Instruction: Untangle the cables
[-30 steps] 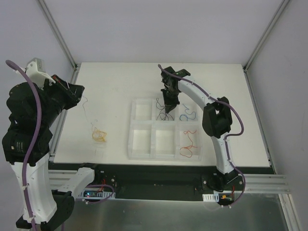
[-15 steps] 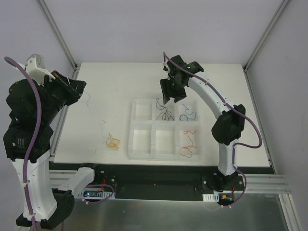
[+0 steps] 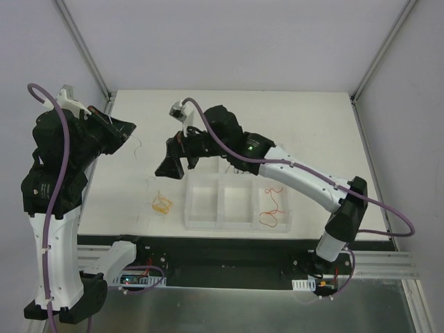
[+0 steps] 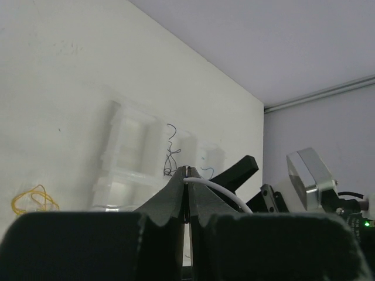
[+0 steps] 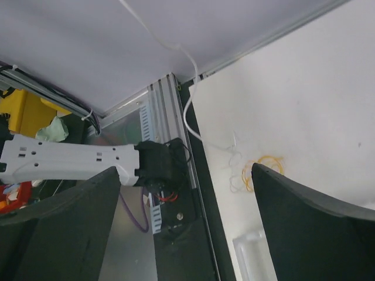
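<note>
L gripper (image 4: 186,175): jaws pinched together on white cable (image 5: 188,114), which drops to table (image 3: 312,118) just beside yellow cable (image 3: 161,203). R gripper (image 5: 185,175): jaws wide apart, hovering above both cables, left of tray (image 3: 201,223). In wrist view yellow cable sits near one finger.

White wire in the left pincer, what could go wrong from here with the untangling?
First, the left pincer is shut on the white wire, whose loose end curls close beside the yellow wire on the table; if they are hooked, pulling may drag the yellow one along. Second, the right pincer, open, reaches out just left of the tray; a low pass over the tray could disturb the red wire sorted there.
</note>
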Action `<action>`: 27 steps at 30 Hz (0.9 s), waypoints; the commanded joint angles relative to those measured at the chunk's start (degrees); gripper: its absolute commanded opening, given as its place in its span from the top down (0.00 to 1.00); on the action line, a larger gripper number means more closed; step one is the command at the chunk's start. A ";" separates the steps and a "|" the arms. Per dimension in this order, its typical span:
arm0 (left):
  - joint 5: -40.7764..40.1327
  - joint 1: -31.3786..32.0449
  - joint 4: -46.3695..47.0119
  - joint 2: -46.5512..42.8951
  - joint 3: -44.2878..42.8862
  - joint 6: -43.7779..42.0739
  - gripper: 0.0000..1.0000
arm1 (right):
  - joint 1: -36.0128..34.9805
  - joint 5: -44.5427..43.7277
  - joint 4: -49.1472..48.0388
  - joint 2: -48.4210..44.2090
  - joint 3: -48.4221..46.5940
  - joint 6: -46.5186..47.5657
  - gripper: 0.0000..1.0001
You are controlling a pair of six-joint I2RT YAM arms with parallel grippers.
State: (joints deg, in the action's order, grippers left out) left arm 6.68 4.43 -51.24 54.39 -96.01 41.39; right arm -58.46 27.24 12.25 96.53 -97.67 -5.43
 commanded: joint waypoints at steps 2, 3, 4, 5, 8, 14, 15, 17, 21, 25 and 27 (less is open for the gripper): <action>4.04 -0.29 2.46 -0.43 0.65 5.81 1.00 | -2.97 -2.46 -8.30 7.08 -4.54 5.07 0.04; 4.13 -0.21 2.46 -0.77 0.73 5.81 1.00 | -3.50 -3.07 -7.69 7.87 -5.25 6.73 0.04; 4.13 -0.21 2.46 -0.95 0.73 5.81 1.00 | -4.03 -3.86 -7.51 8.58 -5.51 7.36 0.04; 4.05 -0.21 2.38 -1.30 0.73 5.72 1.00 | -4.64 -4.21 -7.50 9.20 -5.86 8.06 0.03; 4.22 -0.21 2.03 -1.66 0.73 5.46 1.00 | -5.88 -5.71 -7.50 11.04 -7.00 8.86 0.01; 3.52 -0.21 1.76 -1.48 0.91 5.37 1.00 | -7.46 -5.52 -7.07 14.73 -9.56 5.61 0.26; 3.61 -0.21 1.67 -1.13 0.73 5.46 1.00 | -7.46 -6.49 -7.07 15.26 -9.65 3.52 0.34; 3.78 -0.21 1.67 -0.43 0.30 5.63 1.00 | -7.02 -7.12 -6.54 16.49 -11.04 1.75 0.56; 2.99 -0.21 2.11 0.80 -0.15 1.44 1.00 | -5.45 -7.64 -0.67 17.73 -17.54 -4.39 1.00; -4.61 -0.21 -2.26 1.07 0.20 -10.87 0.42 | -1.50 -3.00 -1.43 15.45 -19.05 -17.21 1.00; -11.74 -0.21 -3.16 -1.29 3.00 -13.86 0.17 | 0.26 -1.41 -1.61 15.53 -20.97 -24.33 1.00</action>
State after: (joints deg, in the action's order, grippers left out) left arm 6.11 4.45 -52.03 55.94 -94.96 37.30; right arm -62.33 22.20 11.40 114.96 -113.58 -14.06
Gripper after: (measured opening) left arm 0.683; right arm 0.012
